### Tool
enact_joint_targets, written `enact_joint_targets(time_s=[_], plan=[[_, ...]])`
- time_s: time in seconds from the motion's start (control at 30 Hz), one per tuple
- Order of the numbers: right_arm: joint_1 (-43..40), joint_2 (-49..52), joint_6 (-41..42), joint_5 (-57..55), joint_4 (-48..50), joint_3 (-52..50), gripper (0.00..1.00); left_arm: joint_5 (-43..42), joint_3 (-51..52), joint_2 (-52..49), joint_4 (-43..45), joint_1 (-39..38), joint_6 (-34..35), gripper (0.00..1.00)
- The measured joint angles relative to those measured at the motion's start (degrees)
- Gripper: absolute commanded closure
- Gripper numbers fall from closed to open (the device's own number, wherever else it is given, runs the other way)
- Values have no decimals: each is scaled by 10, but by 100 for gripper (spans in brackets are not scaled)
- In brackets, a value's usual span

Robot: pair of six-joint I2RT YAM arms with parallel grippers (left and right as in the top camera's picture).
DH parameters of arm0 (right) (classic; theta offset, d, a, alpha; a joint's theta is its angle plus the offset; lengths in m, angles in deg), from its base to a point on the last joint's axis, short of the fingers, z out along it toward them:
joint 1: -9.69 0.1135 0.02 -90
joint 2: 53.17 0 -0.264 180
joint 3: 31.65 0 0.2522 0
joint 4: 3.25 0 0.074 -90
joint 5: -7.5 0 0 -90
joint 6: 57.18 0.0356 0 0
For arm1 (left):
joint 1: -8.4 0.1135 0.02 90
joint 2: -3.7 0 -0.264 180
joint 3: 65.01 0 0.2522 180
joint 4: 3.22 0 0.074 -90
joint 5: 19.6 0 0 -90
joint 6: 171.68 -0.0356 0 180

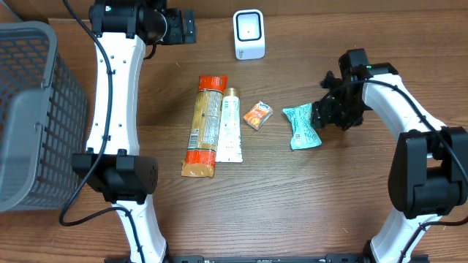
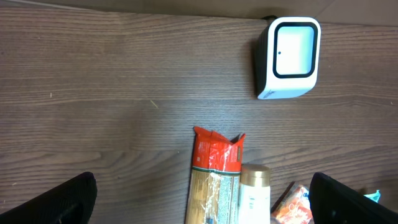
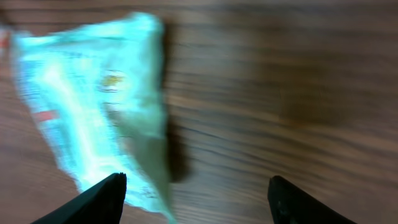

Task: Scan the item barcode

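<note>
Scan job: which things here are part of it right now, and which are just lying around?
In the job: white scanner; teal packet, next to the open right gripper.

Lying about, for now: pasta bag; white tube; small orange packet; grey basket.

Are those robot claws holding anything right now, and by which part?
Nothing is held. The left gripper hangs open above the table; the right gripper is open at an edge of the teal packet, which lies there unpinched.
</note>
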State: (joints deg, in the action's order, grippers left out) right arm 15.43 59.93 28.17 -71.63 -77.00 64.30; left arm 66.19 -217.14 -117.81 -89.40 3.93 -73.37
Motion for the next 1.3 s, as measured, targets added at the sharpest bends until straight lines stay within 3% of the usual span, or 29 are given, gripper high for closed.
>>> enact_joint_targets(time_s=[0.23,0.67,1.07,1.3], plan=[[5,0,70,-36,-10,-21,27,0,0,0,0,0,0,0],[47,0,89,-18,-11,-51,27,0,0,0,0,0,0,0],[55,0,54,34,-21,1,22,0,0,0,0,0,0,0],[0,-4,13,36,64,14,20,0,0,0,0,0,0,0]])
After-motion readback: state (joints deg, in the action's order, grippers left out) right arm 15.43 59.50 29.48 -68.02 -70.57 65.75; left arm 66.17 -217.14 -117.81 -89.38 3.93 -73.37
